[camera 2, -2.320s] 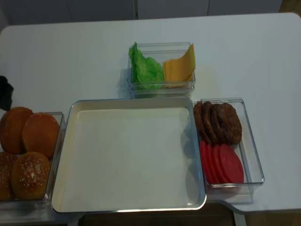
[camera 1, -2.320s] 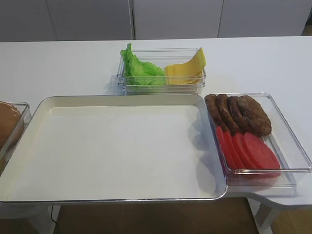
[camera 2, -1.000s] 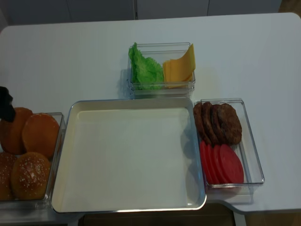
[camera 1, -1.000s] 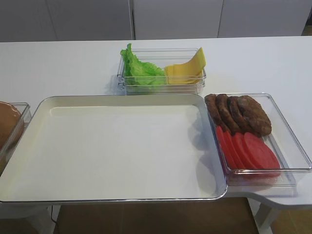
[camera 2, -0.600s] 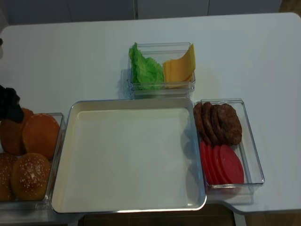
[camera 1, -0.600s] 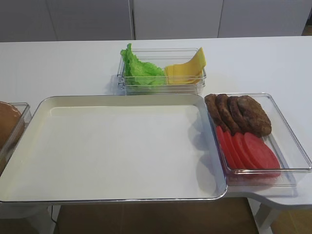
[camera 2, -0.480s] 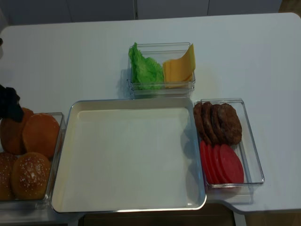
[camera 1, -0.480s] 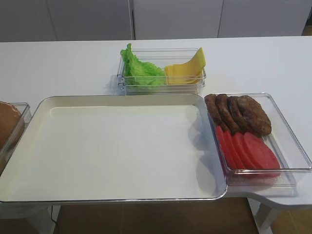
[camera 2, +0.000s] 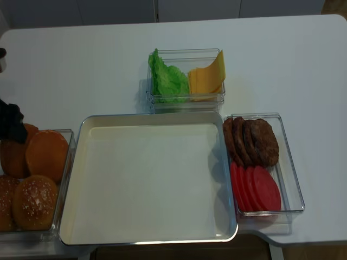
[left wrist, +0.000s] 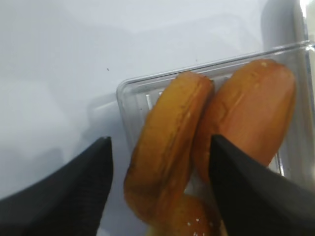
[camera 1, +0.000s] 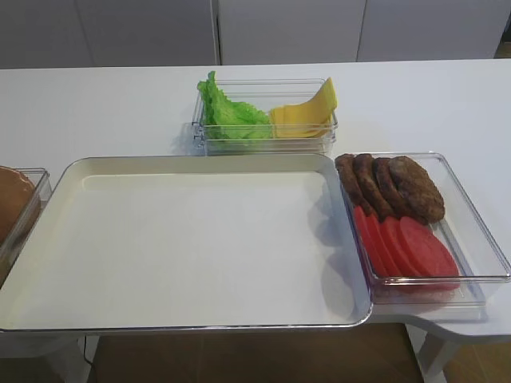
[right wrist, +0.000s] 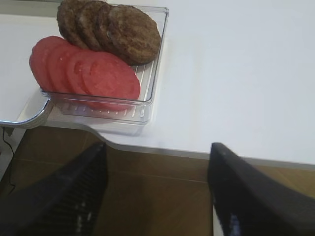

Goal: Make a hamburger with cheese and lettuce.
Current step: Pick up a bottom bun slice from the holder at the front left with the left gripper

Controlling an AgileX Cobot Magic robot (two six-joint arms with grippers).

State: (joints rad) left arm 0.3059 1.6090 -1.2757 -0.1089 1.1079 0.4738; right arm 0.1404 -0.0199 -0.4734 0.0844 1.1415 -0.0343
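Buns (left wrist: 170,147) sit directly below the left end effector (left wrist: 160,187), whose fingers are spread wide astride the on-edge bun half. It probably needs a straight descent, centred, closing across the flat faces. Cheese (camera 2: 207,77) and lettuce (camera 2: 167,78) lie far off.

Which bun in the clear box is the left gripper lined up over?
The far-left bun, at the box's far corner, with the left gripper above it; the others lie farther right or nearer.
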